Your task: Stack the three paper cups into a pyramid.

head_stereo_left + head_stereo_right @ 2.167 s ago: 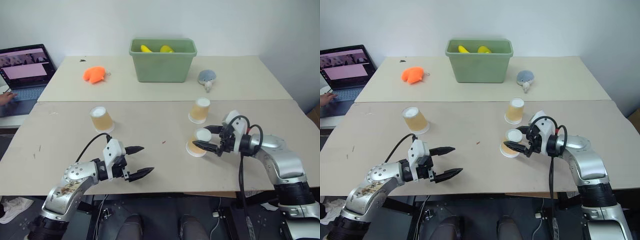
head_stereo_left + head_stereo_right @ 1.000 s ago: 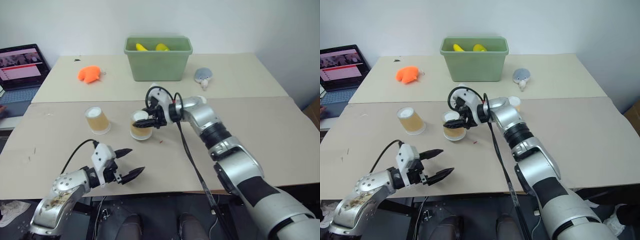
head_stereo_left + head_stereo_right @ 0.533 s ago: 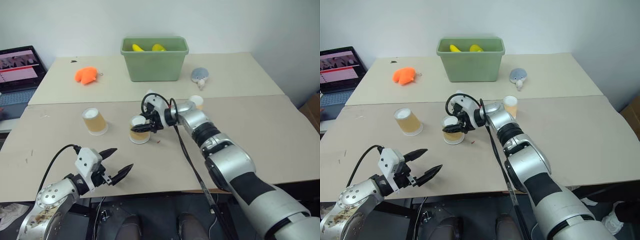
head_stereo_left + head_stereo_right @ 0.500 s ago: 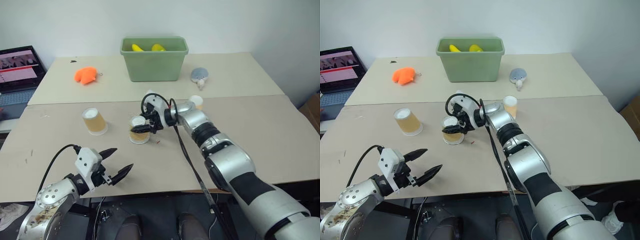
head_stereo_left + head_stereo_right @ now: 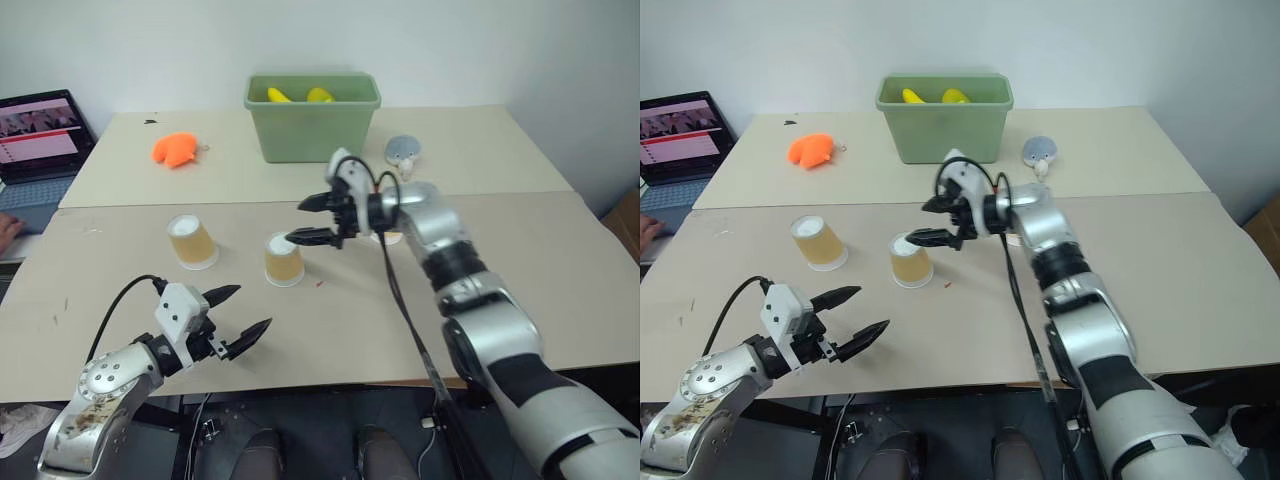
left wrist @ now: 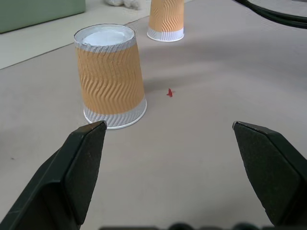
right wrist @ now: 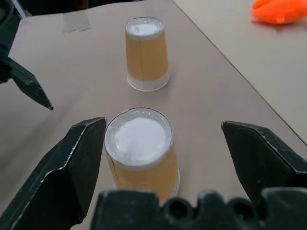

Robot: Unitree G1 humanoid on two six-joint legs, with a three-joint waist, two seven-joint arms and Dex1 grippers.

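A pale tabletop (image 5: 520, 260) is stretching out below a white wall, with a green bin (image 5: 312, 118) standing at its far edge; everything else is placed from that bin. An orange toy (image 5: 178, 149) is lying to the bin's left, a small grey toy (image 5: 404, 150) to its right, and a laptop (image 5: 38, 140) is sitting farther left at the table's side.

Nearer the robot than the bin, two paper cups are standing upside down, close together but not touching: the middle cup (image 5: 283, 259) almost straight in front of the bin, and the left cup (image 5: 191, 241) beside it. The third cup (image 6: 166, 19) is standing to the bin's near right, mostly hidden behind the right arm.

The right gripper (image 5: 318, 220) is hovering just above and right of the middle cup, its fingers spread wide and gripping nothing. The left gripper (image 5: 240, 312) is hanging nearer the robot, also fully open and empty.

The base of the pyramid appears to be under construction, with a gap between its two cups. The next move probably calls for fetching the third cup and setting it down squarely across both white bottoms.
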